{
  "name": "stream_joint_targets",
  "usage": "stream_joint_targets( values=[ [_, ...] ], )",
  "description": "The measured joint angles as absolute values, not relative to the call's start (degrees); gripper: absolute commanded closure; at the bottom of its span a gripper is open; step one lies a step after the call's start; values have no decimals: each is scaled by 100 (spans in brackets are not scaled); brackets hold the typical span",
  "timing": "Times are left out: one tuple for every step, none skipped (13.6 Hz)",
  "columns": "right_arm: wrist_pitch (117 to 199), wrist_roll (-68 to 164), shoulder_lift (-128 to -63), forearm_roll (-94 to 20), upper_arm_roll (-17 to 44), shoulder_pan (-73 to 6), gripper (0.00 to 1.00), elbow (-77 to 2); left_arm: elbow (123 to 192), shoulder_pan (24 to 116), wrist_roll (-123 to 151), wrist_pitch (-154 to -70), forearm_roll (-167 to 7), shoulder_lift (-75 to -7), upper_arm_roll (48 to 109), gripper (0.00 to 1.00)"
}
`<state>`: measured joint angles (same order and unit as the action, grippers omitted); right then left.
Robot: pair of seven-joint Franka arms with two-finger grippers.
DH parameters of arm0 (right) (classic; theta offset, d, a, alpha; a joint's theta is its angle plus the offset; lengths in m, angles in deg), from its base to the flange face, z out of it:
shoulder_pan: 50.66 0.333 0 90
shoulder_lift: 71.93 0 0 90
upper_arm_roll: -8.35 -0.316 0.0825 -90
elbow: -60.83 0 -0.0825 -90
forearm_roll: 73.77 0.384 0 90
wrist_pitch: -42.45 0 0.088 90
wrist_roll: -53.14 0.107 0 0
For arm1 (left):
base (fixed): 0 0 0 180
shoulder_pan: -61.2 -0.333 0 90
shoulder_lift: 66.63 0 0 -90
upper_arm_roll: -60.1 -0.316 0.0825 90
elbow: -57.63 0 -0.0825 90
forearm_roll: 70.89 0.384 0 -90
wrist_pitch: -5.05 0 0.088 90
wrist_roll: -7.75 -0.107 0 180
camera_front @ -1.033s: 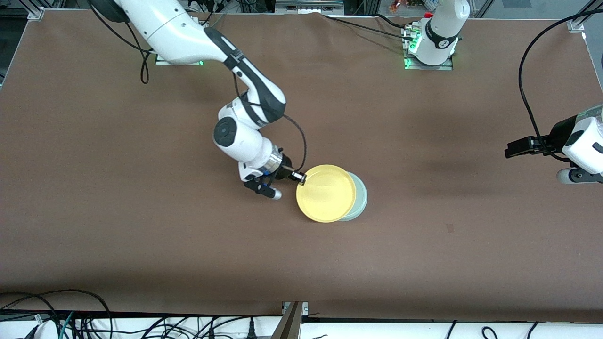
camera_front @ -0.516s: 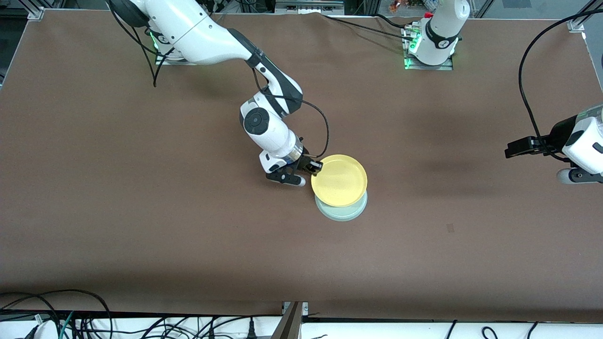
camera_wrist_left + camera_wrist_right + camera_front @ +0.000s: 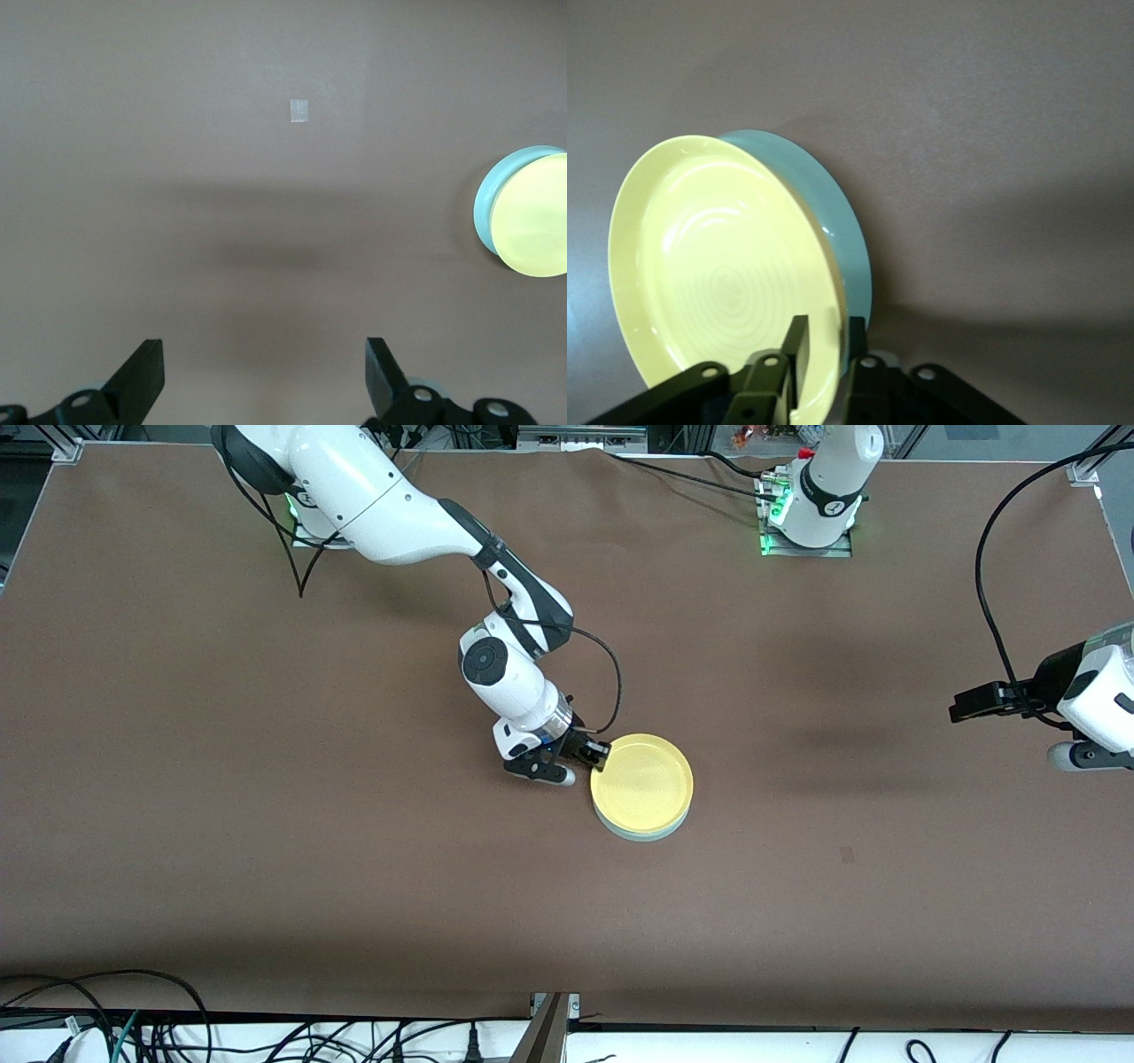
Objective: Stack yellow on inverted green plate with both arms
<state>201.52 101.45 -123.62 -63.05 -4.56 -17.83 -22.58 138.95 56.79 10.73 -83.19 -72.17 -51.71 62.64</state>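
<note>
Yellow plate resting on green plate, right gripper at its rim

Yellow plate point(image 3: 641, 781) sits rim up on top of the pale green plate point(image 3: 640, 833), near the middle of the brown bench point(image 3: 266, 824). The two plates are almost aligned, and only a thin crescent of the green plate shows along the edge nearer the front camera. The green plate lies flat on the bench.

Right arm reaches in from its base at the top of the front view. The right gripper point(image 3: 599, 755) is at the yellow plate's rim, on the side toward the right arm's end of the bench. In the right wrist view its two fingers point(image 3: 799, 347) straddle the rim of the yellow plate point(image 3: 722, 279), one inside the rim and one outside. They are opening to let go of the rim. The green plate point(image 3: 833, 239) shows as a band under the yellow one.

Left arm waits at its own end of the bench, well apart from the plates. The left gripper point(image 3: 264, 376) hangs over bare bench with its fingers spread wide and nothing between them
</note>
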Motion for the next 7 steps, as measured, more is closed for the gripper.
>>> stream_joint_targets(
  values=[
    [20152, 10145, -12358, -6401, -444, -1752, 0, -2226, 13895, 5679, 1073, -8319, -7217, -5171, 6264, 0],
    [20153, 10147, -12339, -6481, -407, -1716, 0, -2215, 13895, 5679, 1073, -8319, -7217, -5171, 6264, 0],
    [20148, 10148, -12304, -6525, -331, -1681, 0, -2202, 13895, 5678, 1073, -8319, -7217, -5171, 6264, 0],
    [20086, 10148, -12226, -6545, -226, -1660, 0, -2190, 13895, 5677, 1073, -8319, -7217, -5171, 6264, 0],
    [19859, 10147, -12095, -6574, -104, -1653, 0, -2175, 13895, 5677, 1073, -8319, -7217, -5171, 6263, 0],
    [19461, 10111, -11903, -6633, 35, -1653, 0, -2150, 13895, 5677, 1073, -8319, -7217, -5171, 6263, 0],
    [19014, 9999, -11675, -6709, 176, -1655, 0, -2143, 13895, 5677, 1073, -8319, -7217, -5171, 6263, 0]
  ],
)
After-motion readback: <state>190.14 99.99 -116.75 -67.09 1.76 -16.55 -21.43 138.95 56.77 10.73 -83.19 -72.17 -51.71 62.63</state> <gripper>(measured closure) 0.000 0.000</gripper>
